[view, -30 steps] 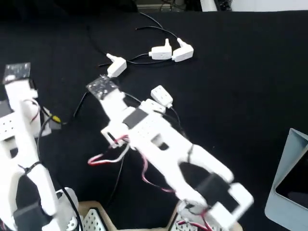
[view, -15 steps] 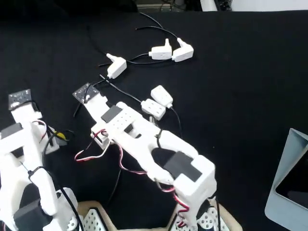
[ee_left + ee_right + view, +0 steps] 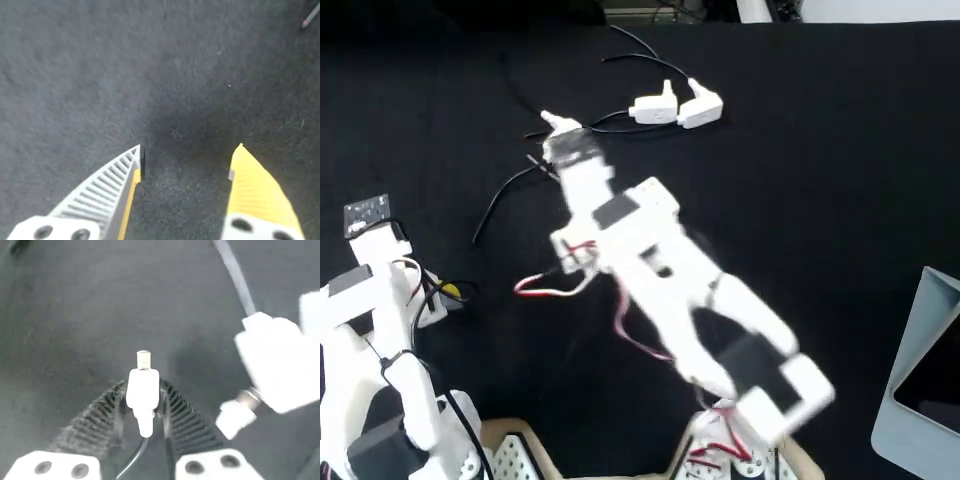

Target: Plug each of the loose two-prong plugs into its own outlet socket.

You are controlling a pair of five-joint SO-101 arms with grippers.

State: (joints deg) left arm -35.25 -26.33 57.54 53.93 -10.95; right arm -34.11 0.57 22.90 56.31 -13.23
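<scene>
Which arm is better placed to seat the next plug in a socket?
Right. The right gripper is shut on a white plug, with another white connector close by. The left gripper hangs open over black cloth.

Left pincer (image 3: 189, 147) gapes wide, arm folded; right pincer (image 3: 144, 390), arm outstretched, clamps a plug (image 3: 142, 372).

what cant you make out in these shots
- Right wrist view: the plug in the right gripper shows one prong tip; a second prong can't be told.
- Right wrist view: the white pieces nearby are blurred and cut by the edge; plug or socket is unclear.
- High view: the right arm hides the cloth beneath it.
- High view: the grey object is cut off by the edge.
</scene>
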